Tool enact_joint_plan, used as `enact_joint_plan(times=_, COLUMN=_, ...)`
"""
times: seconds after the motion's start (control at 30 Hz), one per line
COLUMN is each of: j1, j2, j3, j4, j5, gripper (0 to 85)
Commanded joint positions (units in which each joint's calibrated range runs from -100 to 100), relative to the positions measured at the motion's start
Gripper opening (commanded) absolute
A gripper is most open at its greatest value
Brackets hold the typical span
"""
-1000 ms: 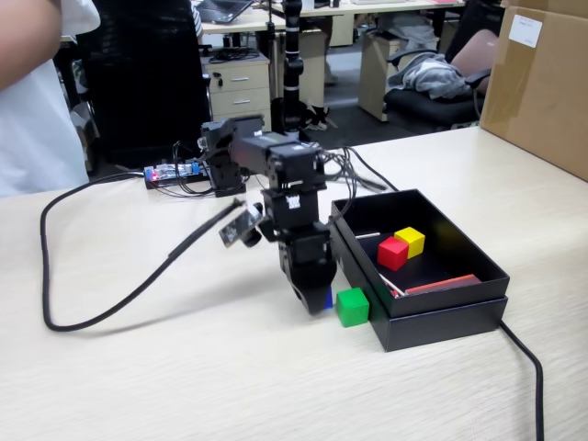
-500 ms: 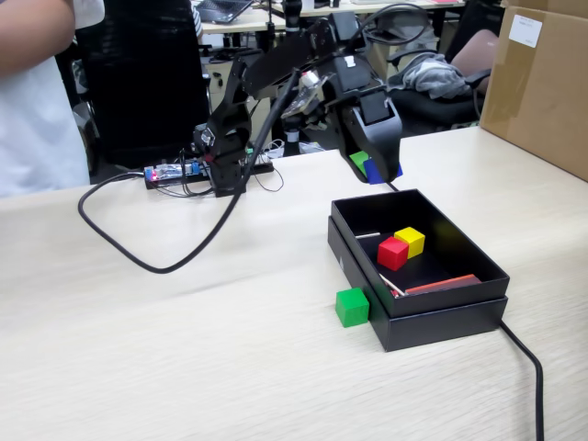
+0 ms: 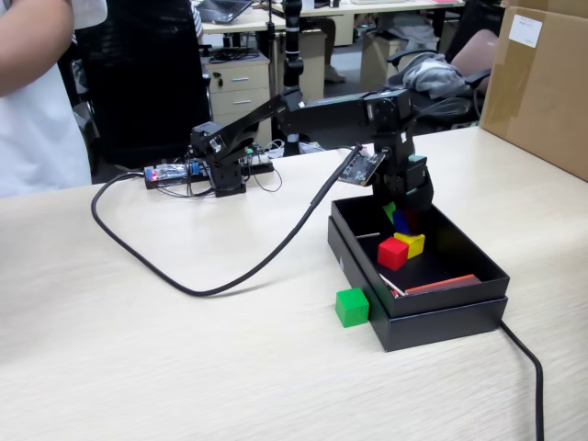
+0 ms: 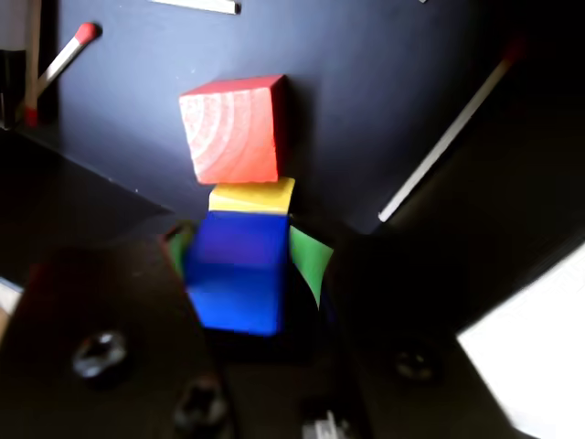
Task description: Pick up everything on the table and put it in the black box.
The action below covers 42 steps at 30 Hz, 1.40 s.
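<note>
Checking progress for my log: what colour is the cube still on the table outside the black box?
Green, clearest in the fixed view, beside the black box.

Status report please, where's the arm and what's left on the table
Gripper shut on blue cube, inside black box. Red cube and yellow cube already in. Green cube left on table, unobstructed.
</note>
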Motion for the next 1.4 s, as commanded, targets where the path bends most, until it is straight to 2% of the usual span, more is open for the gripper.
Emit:
enact_joint_plan(times=0.0, j1=-0.2, j2=-0.9, j3=4.3, j4=-0.6, j5=0.2, gripper=27.7)
enact_joint_plan(times=0.07, j1=-0.4, j2=-1.1, j3=4.2, j4=-0.7, j5=0.3, gripper=27.9)
enact_joint_plan(times=0.1, j1=-0.5, j2=-2.3, j3=4.0, j4=-0.7, j5=0.5, gripper=31.0)
enact_joint_plan(times=0.17, j1=-0.6, j2=-7.5, j3=2.7, j4=-1.3, j5=0.6, gripper=43.0)
enact_joint_plan(times=0.2, j1=-0.7, j2=-11.3, j3=2.6, j4=-2.4, j5=0.6, gripper=44.3)
enact_joint_plan(times=0.33, j1=-3.4, j2=-33.2, j3=-5.0, j4=-3.5, j5=1.1, gripper=45.5)
enact_joint_plan(times=0.47, j1=-7.2, j2=-37.6, j3=-6.2, j4=-3.5, j5=0.7, gripper=46.3)
enact_joint_plan(times=0.57, j1=-9.9, j2=-38.3, j3=-9.7, j4=-3.5, j5=1.8, gripper=46.4)
enact_joint_plan(times=0.77, j1=-12.3, j2=-30.6, j3=-13.7, j4=-2.0, j5=1.7, gripper=48.7)
enact_joint_plan(times=1.03, j1=-13.6, j2=-10.4, j3=-1.1, j4=-0.8, j5=0.8, gripper=48.4)
enact_joint_plan(times=1.07, j1=-13.6, j2=-4.3, j3=3.1, j4=0.1, j5=0.3, gripper=47.7)
enact_joint_plan(times=1.2, j1=-13.6, j2=1.2, j3=5.7, j4=3.3, j5=-1.4, gripper=47.6)
enact_joint_plan(times=1.23, j1=-13.6, j2=3.5, j3=6.9, j4=5.5, j5=-2.9, gripper=47.3)
enact_joint_plan(times=1.37, j1=-13.7, j2=7.0, j3=7.9, j4=8.8, j5=-5.0, gripper=47.2)
